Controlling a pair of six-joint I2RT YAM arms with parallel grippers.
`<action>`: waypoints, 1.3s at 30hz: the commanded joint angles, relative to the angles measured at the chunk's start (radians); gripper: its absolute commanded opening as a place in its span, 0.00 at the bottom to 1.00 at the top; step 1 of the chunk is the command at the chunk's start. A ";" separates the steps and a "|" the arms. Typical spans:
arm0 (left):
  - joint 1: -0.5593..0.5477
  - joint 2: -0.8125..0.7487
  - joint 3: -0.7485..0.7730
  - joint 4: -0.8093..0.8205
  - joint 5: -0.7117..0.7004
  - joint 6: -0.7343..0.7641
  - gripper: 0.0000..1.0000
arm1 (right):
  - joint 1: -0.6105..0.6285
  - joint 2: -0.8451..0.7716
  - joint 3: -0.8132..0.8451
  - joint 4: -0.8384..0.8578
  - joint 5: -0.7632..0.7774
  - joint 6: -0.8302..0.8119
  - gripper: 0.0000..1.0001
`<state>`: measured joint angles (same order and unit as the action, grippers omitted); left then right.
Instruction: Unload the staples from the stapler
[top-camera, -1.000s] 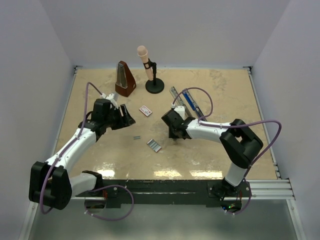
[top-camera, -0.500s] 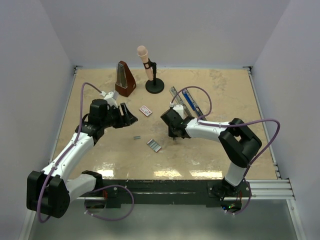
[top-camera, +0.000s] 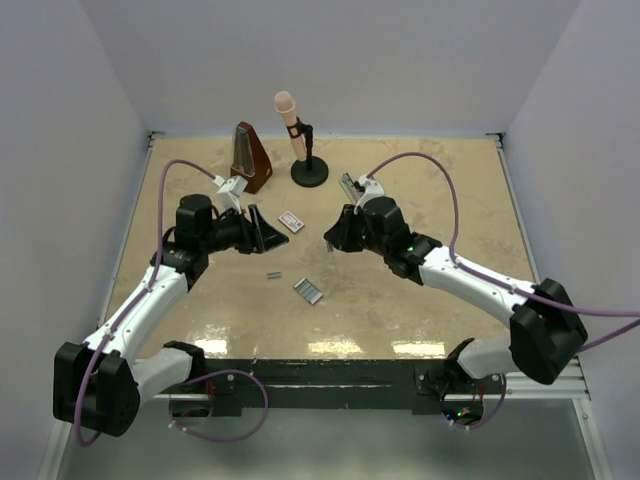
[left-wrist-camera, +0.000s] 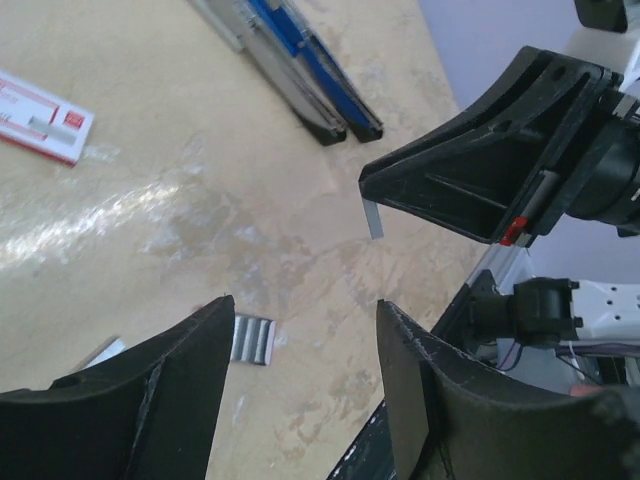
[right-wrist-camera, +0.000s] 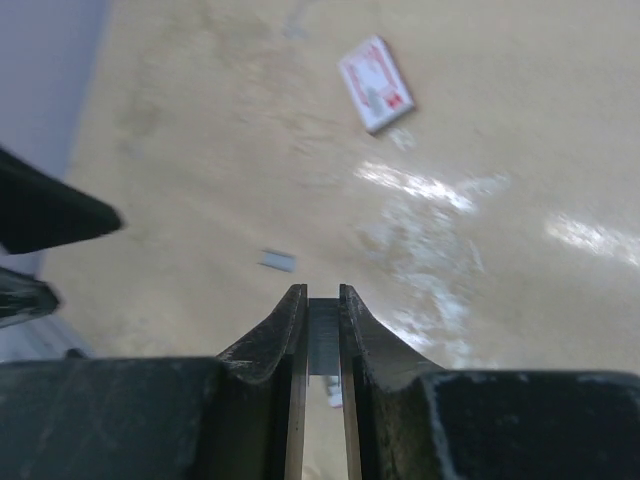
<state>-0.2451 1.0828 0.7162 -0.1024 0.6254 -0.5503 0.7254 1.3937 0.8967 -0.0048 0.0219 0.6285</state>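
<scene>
Pinching a thin grey metal staple strip (right-wrist-camera: 322, 335), the right gripper (right-wrist-camera: 321, 293) hangs mid-air; the left gripper (left-wrist-camera: 302, 304) gapes wide.

Shows a smooth, glossy, marbled beige finish on the table (top-camera: 490, 190), with glare patches. Pairs blue plastic with bright silver metal on the stapler (left-wrist-camera: 300, 58). Reads as thin grey metal for the staples (right-wrist-camera: 323, 340). Carries matt black plastic on the right gripper (right-wrist-camera: 321, 293).
</scene>
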 joint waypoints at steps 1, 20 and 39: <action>-0.008 -0.041 0.005 0.268 0.209 -0.080 0.63 | -0.004 -0.082 -0.022 0.208 -0.244 0.036 0.14; -0.112 -0.038 -0.089 0.716 0.309 -0.329 0.59 | -0.004 -0.237 -0.147 0.569 -0.413 0.263 0.16; -0.169 0.008 -0.130 0.923 0.304 -0.448 0.59 | -0.004 -0.263 -0.196 0.678 -0.408 0.339 0.16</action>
<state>-0.3965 1.0851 0.5911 0.6987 0.9291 -0.9703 0.7216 1.1378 0.7109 0.6064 -0.3618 0.9447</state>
